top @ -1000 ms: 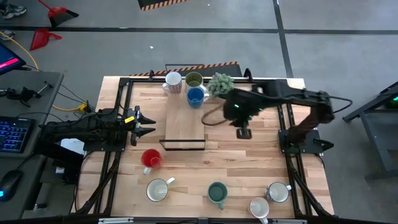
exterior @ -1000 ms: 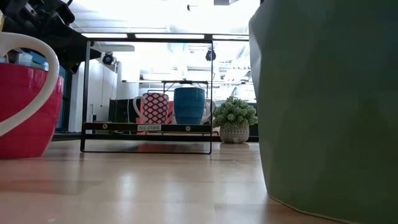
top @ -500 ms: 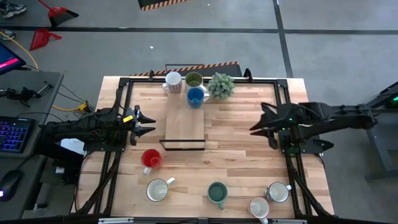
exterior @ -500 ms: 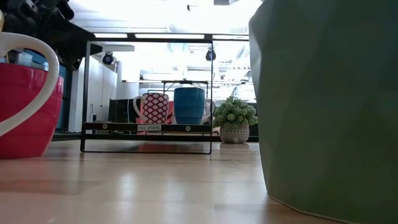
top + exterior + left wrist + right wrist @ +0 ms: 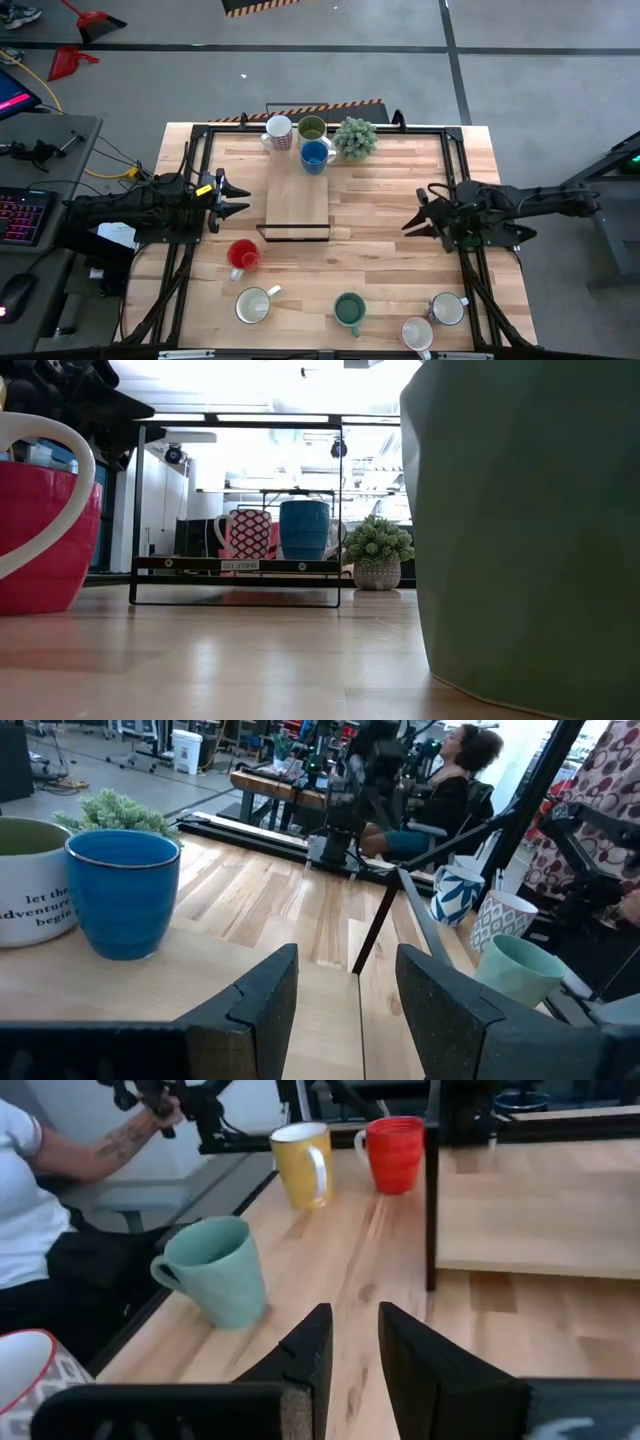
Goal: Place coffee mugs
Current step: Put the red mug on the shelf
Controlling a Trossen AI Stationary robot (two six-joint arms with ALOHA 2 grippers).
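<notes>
Wooden table (image 5: 380, 200), scattered coffee mugs (image 5: 243, 256)

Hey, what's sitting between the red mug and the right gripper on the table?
Nothing: in the high view, only bare wood lies between the red mug and the right gripper; the raised board's near edge lies just beside that line.

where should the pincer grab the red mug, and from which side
Take the red mug by its rim wall, coming straight down from above. It stands upright with its mouth open and bare table around it. Its white handle points toward the table's front edge, so pinch the wall opposite it.
</notes>
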